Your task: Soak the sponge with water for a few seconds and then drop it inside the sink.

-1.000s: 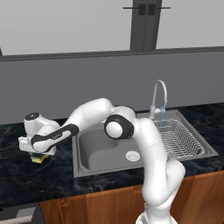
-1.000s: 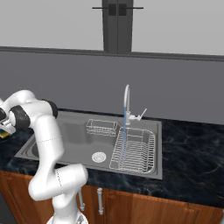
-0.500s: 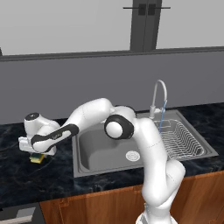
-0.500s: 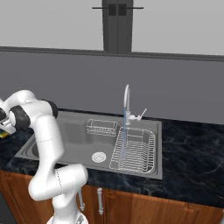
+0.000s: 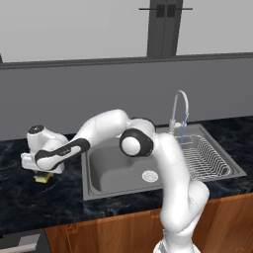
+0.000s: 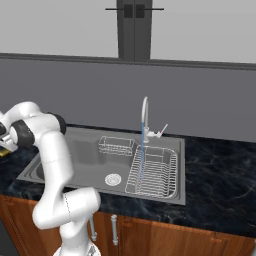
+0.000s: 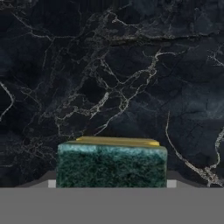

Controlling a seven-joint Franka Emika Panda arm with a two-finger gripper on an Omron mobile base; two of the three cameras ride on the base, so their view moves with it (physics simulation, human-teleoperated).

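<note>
Nothing is shifting since half a second ago: the tool (image 5: 43, 174) is clamping the sponge (image 7: 111, 164) between its fingers, low over the dark surface (image 7: 109, 65).

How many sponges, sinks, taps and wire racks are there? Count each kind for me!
sponge: 1
sink: 1
tap: 1
wire racks: 2
Total: 5

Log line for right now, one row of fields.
phase: grasp | fingers: shut on sponge | sponge: on counter, left of sink | water: running
</note>
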